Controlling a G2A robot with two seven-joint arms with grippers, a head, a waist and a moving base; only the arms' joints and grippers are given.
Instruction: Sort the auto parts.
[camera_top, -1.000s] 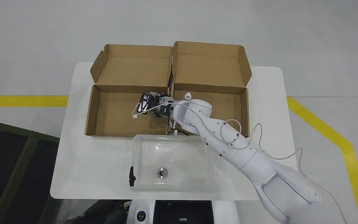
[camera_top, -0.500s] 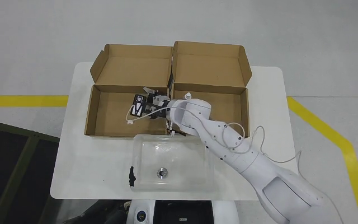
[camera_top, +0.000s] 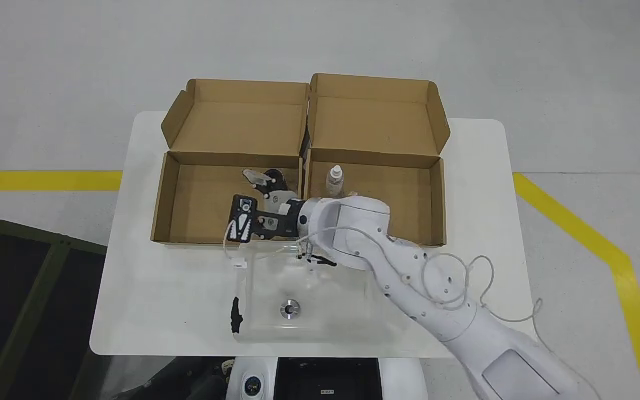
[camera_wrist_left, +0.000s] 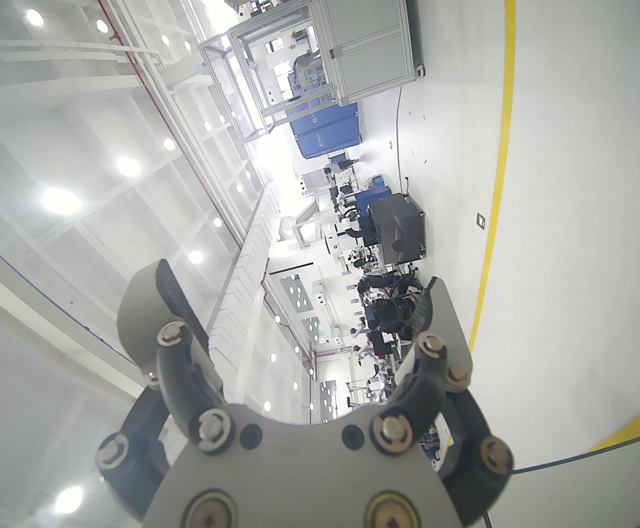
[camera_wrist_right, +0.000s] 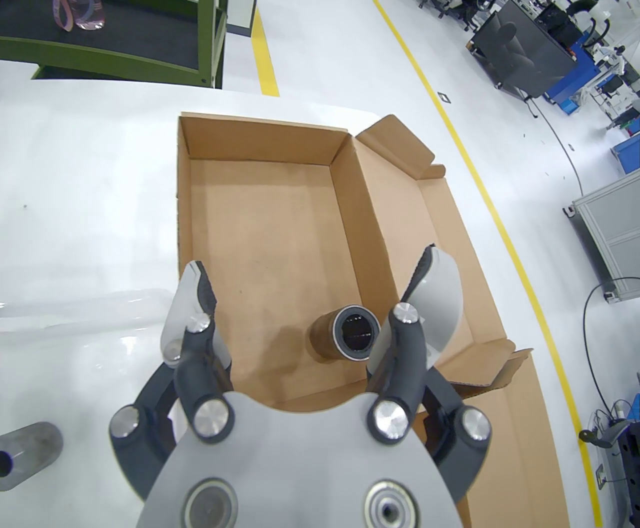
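Here right gripper (camera_wrist_right: 315, 261) (jaws apart) hangs over cardboard box (camera_wrist_right: 260, 225)

We see a dark sleeve (camera_wrist_right: 350, 336) standing upright at 2 o'clock in the left box (camera_top: 195, 205), a white bottle-shaped part (camera_top: 335, 180) at 10 o'clock in the right box (camera_top: 410, 195), and a steel cylinder (camera_top: 290, 309) at 7 o'clock in the clear bin (camera_top: 325, 318).

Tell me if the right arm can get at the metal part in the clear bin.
Probably yes. The right gripper is open and empty close to the clear bin, and the metal part lies alone in it with nothing over it.
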